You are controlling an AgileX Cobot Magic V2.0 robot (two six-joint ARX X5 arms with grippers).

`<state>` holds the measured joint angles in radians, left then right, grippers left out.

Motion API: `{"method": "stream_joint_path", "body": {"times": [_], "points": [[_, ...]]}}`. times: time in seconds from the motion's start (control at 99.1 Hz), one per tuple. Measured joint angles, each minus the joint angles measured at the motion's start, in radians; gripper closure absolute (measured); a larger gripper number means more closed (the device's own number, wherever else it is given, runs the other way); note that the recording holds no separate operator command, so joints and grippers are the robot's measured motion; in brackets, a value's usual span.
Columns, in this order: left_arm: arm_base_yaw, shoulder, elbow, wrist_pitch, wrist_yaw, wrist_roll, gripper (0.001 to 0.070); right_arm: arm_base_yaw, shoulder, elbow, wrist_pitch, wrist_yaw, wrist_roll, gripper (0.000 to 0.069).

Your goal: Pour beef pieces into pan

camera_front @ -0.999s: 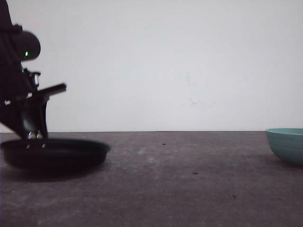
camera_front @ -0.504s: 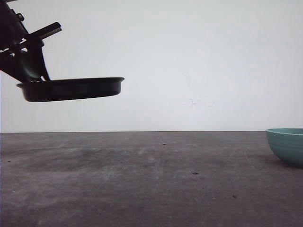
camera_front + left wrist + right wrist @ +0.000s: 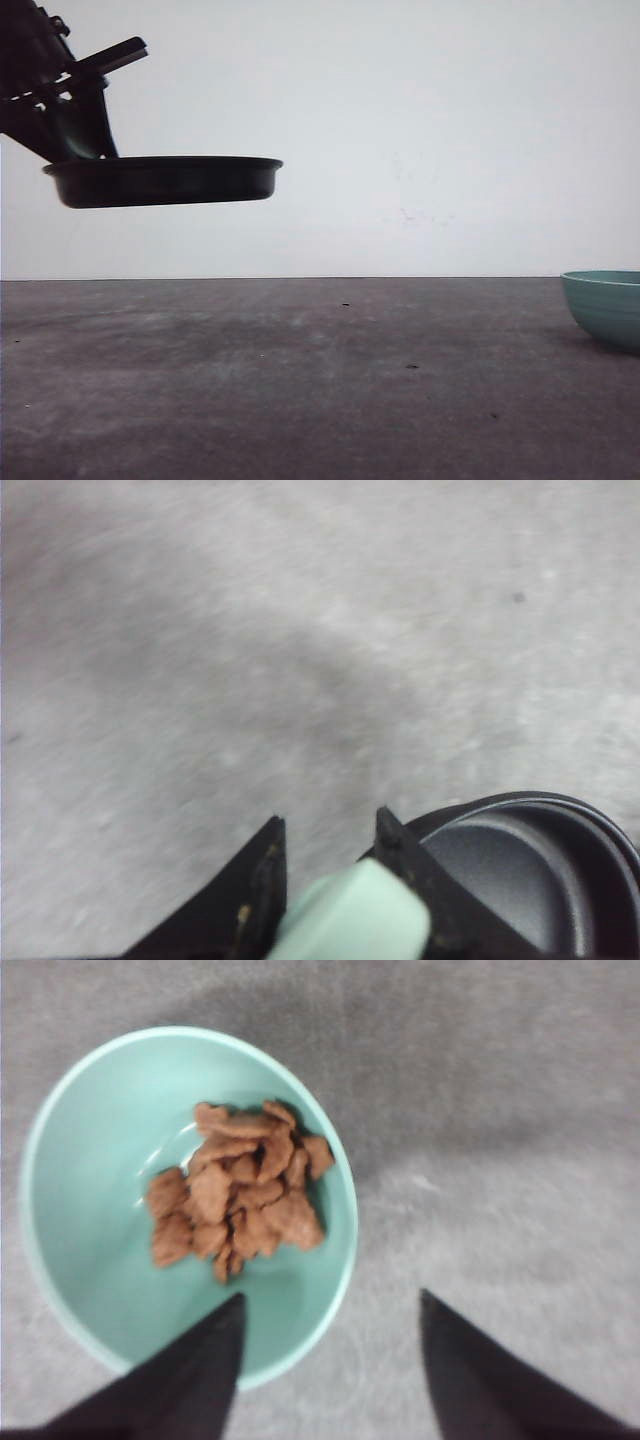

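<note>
Front and wrist views: left gripper (image 3: pixel 325 875) is clamping the pan (image 3: pixel 165 180) by its handle, holding it aloft | right gripper (image 3: pixel 330 1335) is hovering open, bowl (image 3: pixel 90 1290) rim between fingers | beef (image 3: pixel 235 1195) is lying in bowl, ahead of fingers | pouring not begun

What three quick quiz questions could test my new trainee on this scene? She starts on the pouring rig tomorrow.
1. True or false: the pan rests on the table.
2. Where are the beef pieces? A) in the pan B) in the teal bowl C) on the table
3. Which part of the pan does the left gripper clamp?

Key:
1. False; it is held in the air.
2. B.
3. The mint-green handle; the right gripper is open above the bowl's rim.
</note>
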<state>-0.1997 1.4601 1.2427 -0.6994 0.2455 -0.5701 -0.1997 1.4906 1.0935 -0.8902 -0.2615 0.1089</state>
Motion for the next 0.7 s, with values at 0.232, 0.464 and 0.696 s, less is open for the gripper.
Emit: {"method": "stream_joint_path", "body": {"times": [0.232,0.464,0.696], "points": [[-0.028,0.0,0.0,0.038,-0.008,-0.011,0.0609,0.0,0.093,0.0,0.043,0.0,0.008,0.042],[-0.039,0.0,0.0,0.037,-0.02,-0.011,0.061,0.014,0.155,0.0,0.097,0.0,0.046,0.0445],[-0.041,0.0,0.0,0.036,-0.024,-0.016,0.061,0.044,0.163,0.0,0.122,0.002,0.053,0.0621]]}}
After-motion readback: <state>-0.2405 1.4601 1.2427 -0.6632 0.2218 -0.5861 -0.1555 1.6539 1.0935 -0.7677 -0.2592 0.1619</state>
